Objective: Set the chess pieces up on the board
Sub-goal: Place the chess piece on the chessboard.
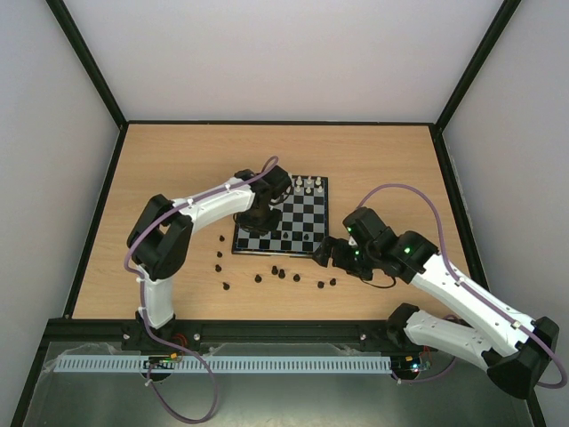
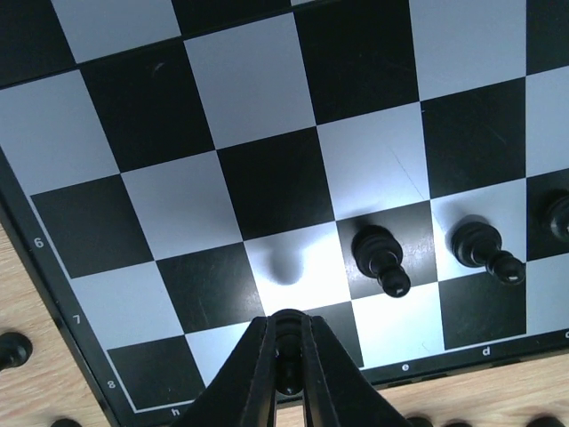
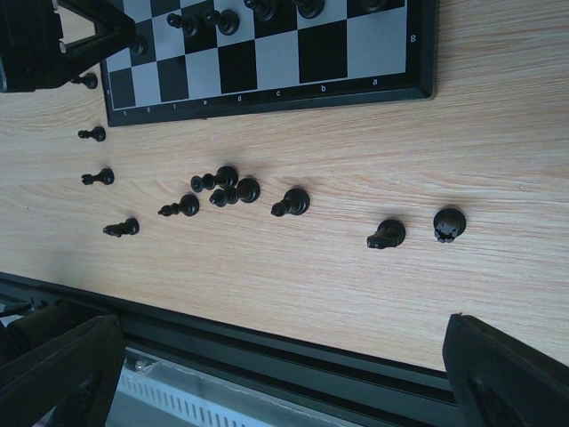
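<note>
Between fingers of left gripper (image 2: 286, 322), clamped: one glossy black chess piece (image 2: 286, 356), over checkered board (image 2: 267, 80); two black pawns (image 2: 380, 258) just beyond. Right gripper (image 3: 284, 356): spread wide, empty.

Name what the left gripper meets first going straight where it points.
Probably the board: the left gripper, shut on a black piece, points at a bare pale square beside a black pawn; depth unclear.
</note>
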You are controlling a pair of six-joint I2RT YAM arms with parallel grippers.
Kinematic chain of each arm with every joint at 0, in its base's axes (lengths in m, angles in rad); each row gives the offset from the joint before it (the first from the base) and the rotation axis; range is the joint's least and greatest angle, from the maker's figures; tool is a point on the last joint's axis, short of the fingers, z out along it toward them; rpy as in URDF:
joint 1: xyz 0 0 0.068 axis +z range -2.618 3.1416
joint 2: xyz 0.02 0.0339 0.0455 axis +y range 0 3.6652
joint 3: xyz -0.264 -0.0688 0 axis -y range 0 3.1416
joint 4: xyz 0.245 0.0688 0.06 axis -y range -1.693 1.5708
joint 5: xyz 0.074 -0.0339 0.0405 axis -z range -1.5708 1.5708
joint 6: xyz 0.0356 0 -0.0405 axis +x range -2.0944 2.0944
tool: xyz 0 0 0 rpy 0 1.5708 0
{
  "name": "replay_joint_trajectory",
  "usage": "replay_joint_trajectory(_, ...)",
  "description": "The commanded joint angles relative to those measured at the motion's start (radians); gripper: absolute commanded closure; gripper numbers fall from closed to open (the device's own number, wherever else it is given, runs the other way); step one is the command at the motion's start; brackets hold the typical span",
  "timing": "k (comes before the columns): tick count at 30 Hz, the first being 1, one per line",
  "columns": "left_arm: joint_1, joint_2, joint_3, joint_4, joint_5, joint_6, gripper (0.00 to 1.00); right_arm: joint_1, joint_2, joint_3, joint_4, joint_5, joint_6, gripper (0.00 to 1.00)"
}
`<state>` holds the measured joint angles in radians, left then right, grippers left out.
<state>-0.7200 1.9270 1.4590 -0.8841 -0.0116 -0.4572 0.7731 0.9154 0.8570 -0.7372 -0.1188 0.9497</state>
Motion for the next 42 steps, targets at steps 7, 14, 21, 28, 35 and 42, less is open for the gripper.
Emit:
replay_joint_trajectory(7,-0.006,0.05,0.018,0.019,-0.01,0.002,0.9,0.006,0.014,-0.003,-0.041,0.007,0.002,0.01)
replay_joint_trajectory(14,-0.006,0.06,0.009,0.037,-0.012,0.004,0.9,0.005,0.014,-0.013,-0.039,0.007,0.002,0.02)
replay_joint_trajectory(21,-0.006,0.072,0.011,0.042,-0.019,0.008,0.88,0.006,0.01,-0.02,-0.039,0.009,0.003,0.01)
replay_joint_trajectory(28,-0.006,0.073,0.021,0.046,-0.022,0.01,0.87,0.006,0.01,-0.025,-0.036,0.008,0.004,0.01)
replay_joint_trajectory(35,-0.006,0.034,0.03,0.034,-0.023,0.007,0.71,0.006,0.014,-0.012,-0.045,0.012,0.0,0.01)
replay_joint_trajectory(42,-0.006,-0.09,0.084,-0.037,-0.042,0.0,0.61,0.005,0.013,0.007,-0.066,0.023,0.001,0.01)
